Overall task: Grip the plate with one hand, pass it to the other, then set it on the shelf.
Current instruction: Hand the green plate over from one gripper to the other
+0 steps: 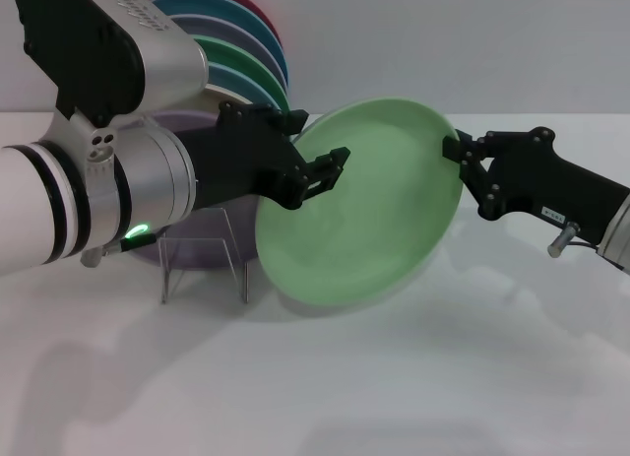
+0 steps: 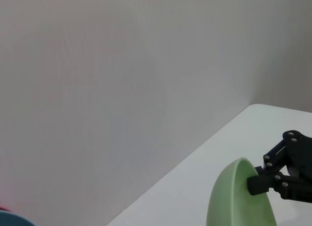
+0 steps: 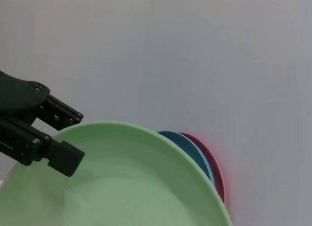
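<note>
The pale mint-green plate (image 1: 364,205) hangs tilted in the air above the white table. My right gripper (image 1: 455,149) is shut on its right rim; the left wrist view shows it (image 2: 256,183) pinching the plate's (image 2: 239,201) edge. My left gripper (image 1: 317,139) is open, with its jaws astride the plate's left rim, one finger in front and one behind; the right wrist view shows it (image 3: 68,138) against the plate (image 3: 131,182). The clear shelf (image 1: 202,269) stands on the table just below my left gripper, left of the plate.
A row of upright coloured plates (image 1: 246,52), red, teal, purple, dark green and blue, stands at the back left against the wall. A lavender plate (image 1: 197,247) shows behind the clear shelf. My bulky left arm (image 1: 98,180) covers much of the left side.
</note>
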Robot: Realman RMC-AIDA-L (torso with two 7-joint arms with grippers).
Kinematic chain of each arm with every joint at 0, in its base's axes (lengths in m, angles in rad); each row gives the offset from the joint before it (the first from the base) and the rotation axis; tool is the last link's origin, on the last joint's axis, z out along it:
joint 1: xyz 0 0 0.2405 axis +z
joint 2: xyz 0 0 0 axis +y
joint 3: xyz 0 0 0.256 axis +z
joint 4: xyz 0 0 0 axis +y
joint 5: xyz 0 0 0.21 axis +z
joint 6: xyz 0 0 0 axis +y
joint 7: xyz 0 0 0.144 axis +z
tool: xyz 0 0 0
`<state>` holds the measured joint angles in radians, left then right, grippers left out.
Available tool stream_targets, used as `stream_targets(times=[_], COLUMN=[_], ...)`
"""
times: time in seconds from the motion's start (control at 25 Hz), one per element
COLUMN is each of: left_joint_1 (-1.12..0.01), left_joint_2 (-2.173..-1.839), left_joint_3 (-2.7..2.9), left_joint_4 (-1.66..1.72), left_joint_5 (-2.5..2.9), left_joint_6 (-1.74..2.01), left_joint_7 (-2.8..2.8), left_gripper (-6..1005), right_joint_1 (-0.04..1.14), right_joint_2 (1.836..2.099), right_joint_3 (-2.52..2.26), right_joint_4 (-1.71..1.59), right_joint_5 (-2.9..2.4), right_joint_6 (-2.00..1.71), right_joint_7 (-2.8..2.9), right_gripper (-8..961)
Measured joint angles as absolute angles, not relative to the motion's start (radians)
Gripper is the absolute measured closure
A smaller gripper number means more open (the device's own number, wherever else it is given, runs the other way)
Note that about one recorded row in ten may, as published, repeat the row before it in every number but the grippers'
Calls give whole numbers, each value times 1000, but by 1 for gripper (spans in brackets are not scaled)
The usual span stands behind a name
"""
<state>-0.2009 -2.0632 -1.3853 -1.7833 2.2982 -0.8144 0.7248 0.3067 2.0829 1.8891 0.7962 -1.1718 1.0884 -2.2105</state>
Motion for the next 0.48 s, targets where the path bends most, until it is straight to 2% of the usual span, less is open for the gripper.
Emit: stream_targets(times=[0.12,0.48], left_joint_1=[-202,-226], left_joint_2=[-2063,-2064], left_joint_3=[-1385,-1377], left_joint_4=[-1782,-1763], left_joint_5=[2299,2343], left_joint_6=[-811,-802], left_joint_7=[727,729], left_gripper=[402,656], right_joint_1=[305,302], right_joint_2=[2082,2079], right_joint_3=[1892,1894], right_joint_4=[796,796], right_joint_5=[-1172,-1162], right_joint_6=[1092,1119], right_joint_7=[-2211,-2207], right_gripper=[844,841])
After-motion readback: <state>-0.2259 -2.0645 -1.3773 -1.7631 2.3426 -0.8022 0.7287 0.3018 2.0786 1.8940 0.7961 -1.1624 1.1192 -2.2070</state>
